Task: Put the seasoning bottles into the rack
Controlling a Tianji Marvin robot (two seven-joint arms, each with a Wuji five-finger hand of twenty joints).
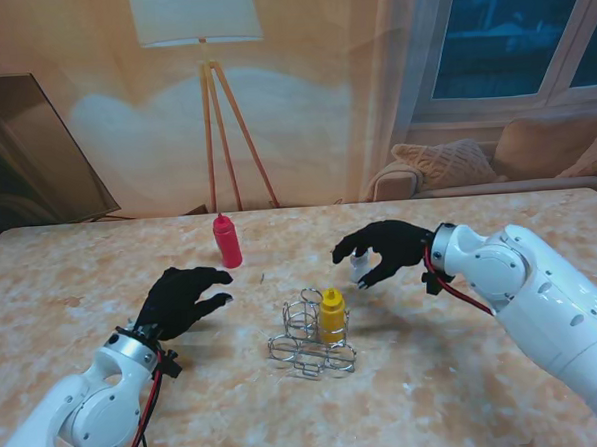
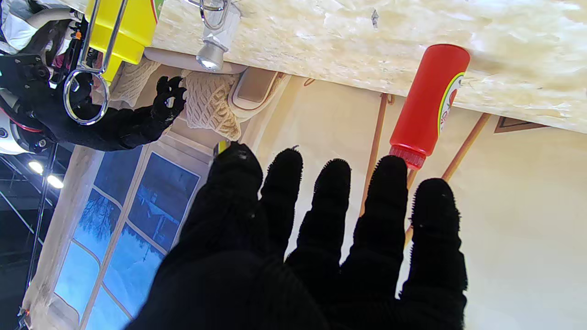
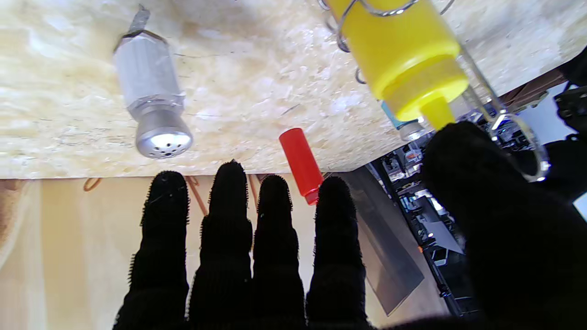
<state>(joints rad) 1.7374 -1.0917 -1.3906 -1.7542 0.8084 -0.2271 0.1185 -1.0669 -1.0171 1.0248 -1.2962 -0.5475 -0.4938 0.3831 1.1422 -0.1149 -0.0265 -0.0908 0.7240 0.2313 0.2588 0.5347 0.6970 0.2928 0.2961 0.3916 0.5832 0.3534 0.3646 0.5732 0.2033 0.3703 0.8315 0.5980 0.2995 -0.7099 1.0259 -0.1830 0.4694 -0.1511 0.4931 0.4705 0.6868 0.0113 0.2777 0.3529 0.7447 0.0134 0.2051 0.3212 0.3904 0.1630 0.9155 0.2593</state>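
A chrome wire rack [image 1: 310, 345] stands mid-table with a yellow squeeze bottle [image 1: 331, 315] upright in one ring. A red squeeze bottle [image 1: 226, 241] stands farther from me, to the left of the rack. A white shaker with a silver cap [image 1: 360, 268] stands on the table to the right of the rack, partly hidden by my right hand [image 1: 385, 249], which hovers open around it, fingers apart and not touching. My left hand [image 1: 182, 298] is open, just nearer to me than the red bottle [image 2: 429, 101]. The right wrist view shows the shaker [image 3: 151, 103] standing free beyond the fingertips [image 3: 229, 178], and the yellow bottle [image 3: 399, 50].
The marbled tabletop [image 1: 102, 294] stretches wide on both sides. Beyond its far edge are a floor lamp [image 1: 204, 48], a dark screen [image 1: 29, 147] at the left and a sofa with cushions [image 1: 456, 165] at the right.
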